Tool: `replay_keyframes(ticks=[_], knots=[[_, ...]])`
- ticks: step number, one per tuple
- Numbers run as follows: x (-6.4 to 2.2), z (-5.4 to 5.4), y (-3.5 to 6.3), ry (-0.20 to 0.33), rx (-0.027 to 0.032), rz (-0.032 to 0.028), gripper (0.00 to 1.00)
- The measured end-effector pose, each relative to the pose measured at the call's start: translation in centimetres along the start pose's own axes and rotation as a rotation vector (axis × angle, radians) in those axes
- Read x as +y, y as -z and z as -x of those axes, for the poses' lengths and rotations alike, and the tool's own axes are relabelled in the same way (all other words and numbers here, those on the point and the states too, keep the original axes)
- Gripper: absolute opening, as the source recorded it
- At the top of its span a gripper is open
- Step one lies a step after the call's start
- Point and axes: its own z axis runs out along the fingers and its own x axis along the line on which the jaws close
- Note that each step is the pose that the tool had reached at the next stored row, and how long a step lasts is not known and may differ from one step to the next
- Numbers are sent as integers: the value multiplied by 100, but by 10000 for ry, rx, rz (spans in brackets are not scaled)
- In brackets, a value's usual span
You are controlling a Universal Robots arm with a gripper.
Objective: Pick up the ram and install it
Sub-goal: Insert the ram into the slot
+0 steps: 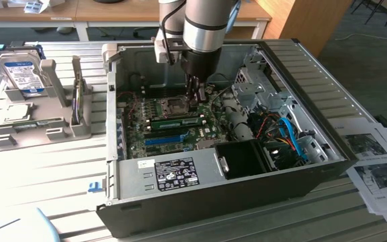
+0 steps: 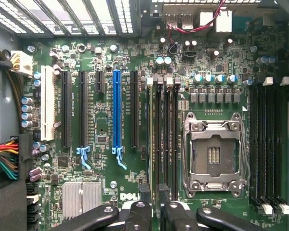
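Quick update from the remote desk. The gripper (image 1: 195, 101) is down inside the case (image 1: 213, 196), just over the board by the CPU socket (image 1: 177, 105). In the wrist view its fingers (image 2: 137, 216) are nearly shut with a small gap between them, not clamped on anything I can make out.

The ram (image 1: 177, 122) sits on edge in a slot, close below the tool at roughly 7 o'clock from it in the exterior view. Its long axis runs about 9 to 3. The blue slot (image 1: 163, 139) is next over at 6 o'clock from the ram. I can't tell if it's fully seated.
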Motion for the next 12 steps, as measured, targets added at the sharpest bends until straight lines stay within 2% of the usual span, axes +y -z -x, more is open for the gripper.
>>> replay_keyframes(ticks=[3, 9, 12], knots=[[4, 0, -1, 2, 0, 1, 18], [86, -2, -9, -1, -1, -1, 18], [95, -3, -5, -2, 1, -1, 18]])
